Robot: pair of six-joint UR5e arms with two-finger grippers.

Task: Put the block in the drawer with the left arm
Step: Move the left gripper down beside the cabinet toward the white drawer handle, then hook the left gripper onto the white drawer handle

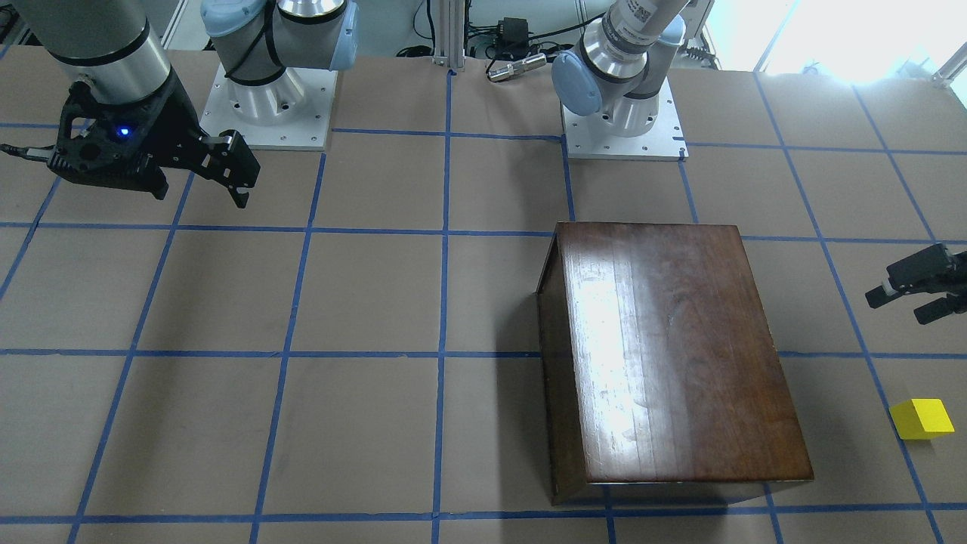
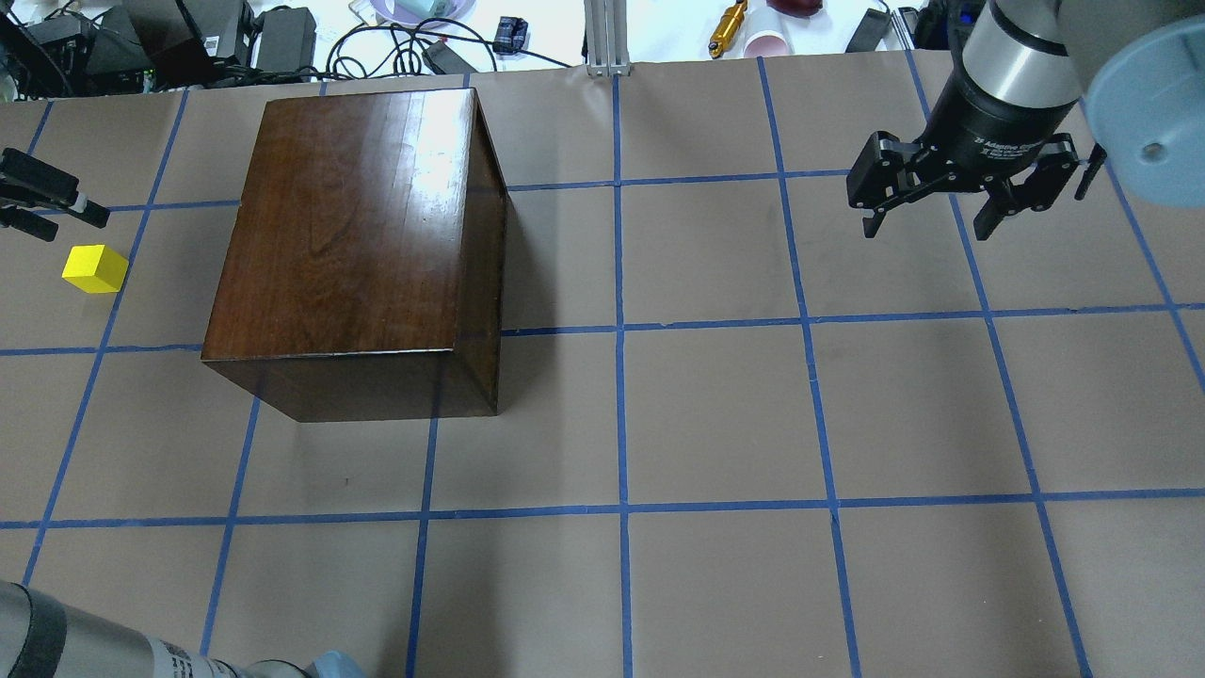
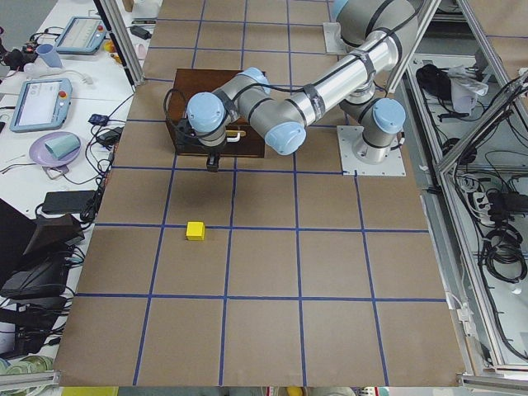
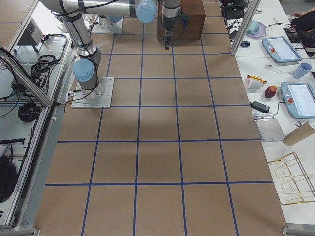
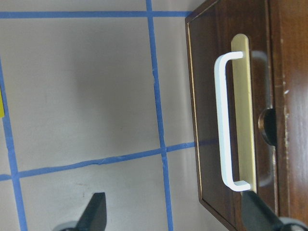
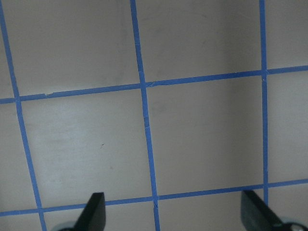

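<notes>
The yellow block [image 2: 94, 268] lies on the table left of the dark brown box [image 2: 348, 235]; it also shows in the front view [image 1: 922, 418] and the left side view [image 3: 195, 230]. The drawer is closed: the left wrist view shows its dark front panel [image 5: 207, 120] with a white handle [image 5: 225, 120] on a brass plate. My left gripper [image 2: 75, 224] hovers open and empty between box and block, facing the drawer front, touching neither; it also shows in the left wrist view [image 5: 175, 214]. My right gripper [image 2: 929, 226] is open and empty, far right.
The box [image 1: 665, 347] stands on the brown table with blue tape grid lines [image 2: 621, 330]. Cables, cups and gear [image 2: 282, 38] lie beyond the table's far edge. The right wrist view shows only bare table [image 6: 144, 120].
</notes>
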